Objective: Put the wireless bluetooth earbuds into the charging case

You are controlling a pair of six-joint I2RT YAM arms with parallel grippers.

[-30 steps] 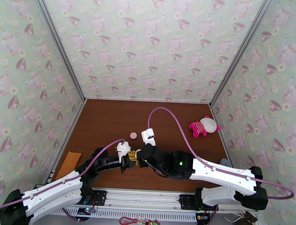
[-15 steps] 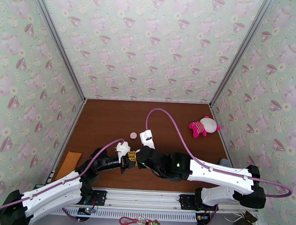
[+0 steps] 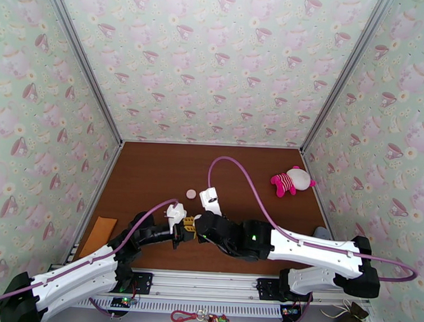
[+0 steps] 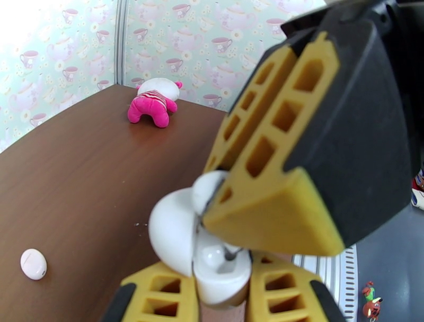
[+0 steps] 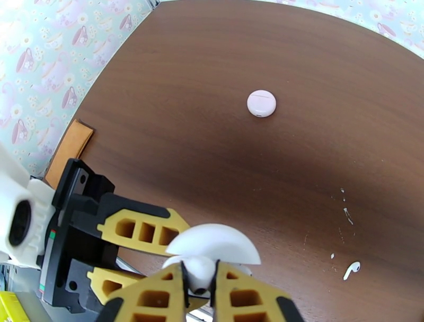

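at the lower left of the top view a tan pad (image 3: 99,235) lies on the table (image 3: 155,173), no part of this job. just right of it, low in the middle, my left gripper (image 4: 212,302) is clenched on the open charging case (image 4: 221,278), lid (image 4: 169,233) tipped back toward the far side of the table. a rounded white shape (image 4: 212,258) sits in its well; i judge it a bud already seated, but can't be sure. directly against it from the right, my right gripper (image 5: 200,283) is pinched tight on one earbud (image 5: 200,271), held right at the case mouth.

so i judge the step in hand is insertion: bud at the opening, not yet seated. next i need the stem lined up with the free socket, a short press down, then the right jaws let go while the left holds steady.

further right, a loose earbud (image 5: 351,270) lies at the lower right of the right wrist view, a closed round case (image 5: 261,103) above centre, and a pink plush (image 3: 291,181) far right.
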